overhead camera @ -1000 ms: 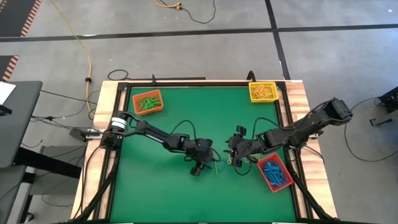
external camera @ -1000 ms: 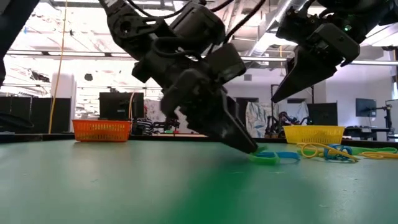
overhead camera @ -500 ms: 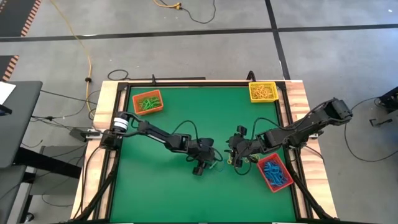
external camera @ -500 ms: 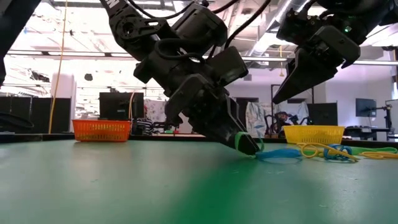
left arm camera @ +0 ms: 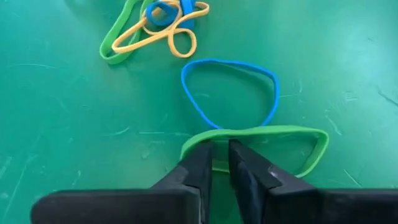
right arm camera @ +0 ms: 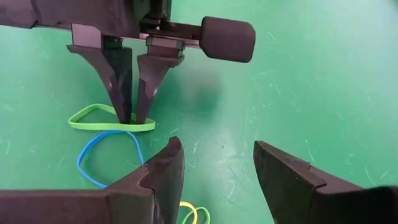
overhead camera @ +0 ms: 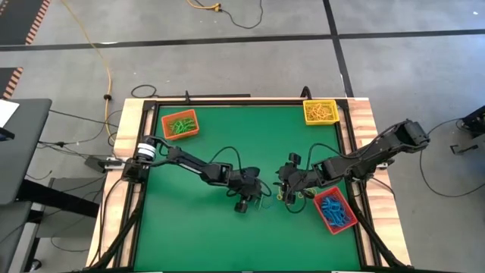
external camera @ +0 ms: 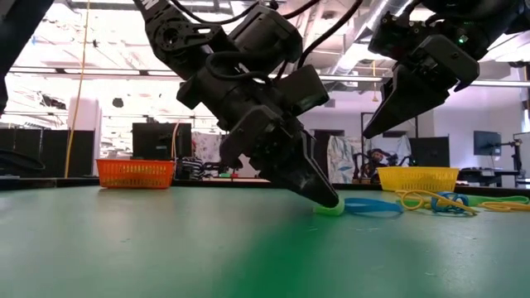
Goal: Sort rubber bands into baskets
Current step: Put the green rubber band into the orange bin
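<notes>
A green rubber band (left arm camera: 292, 134) lies flat on the green table near its middle, and my left gripper (left arm camera: 220, 146) is shut on it. Just beyond it lies a blue band (left arm camera: 230, 87), and farther off a tangle of yellow, green and blue bands (left arm camera: 155, 25). My right gripper (right arm camera: 214, 158) hangs open above the table, a little to the right of the left one (overhead camera: 261, 199), touching nothing. The orange basket (overhead camera: 180, 125), yellow basket (overhead camera: 320, 111) and red basket (overhead camera: 334, 211) stand at the table's edges. My left gripper pinches the green band between its two fingertips (right arm camera: 127, 115), near one end of the loop (left arm camera: 214, 132). The fingers slant down from the table's left side. The band lies on the table, its free end (left arm camera: 314, 149) stretched out flat to one side.
The red basket holds blue bands, the orange basket (external camera: 137, 172) green ones, the yellow basket (external camera: 418, 177) yellow ones. More loose bands (external camera: 439, 201) lie to the right of the left gripper in the low view. Wooden rails border the table.
My left gripper has shut its fingers on the green band while moving slightly across the table. The band's loop is still open at the fingertips; the rest of it stays on the table.
</notes>
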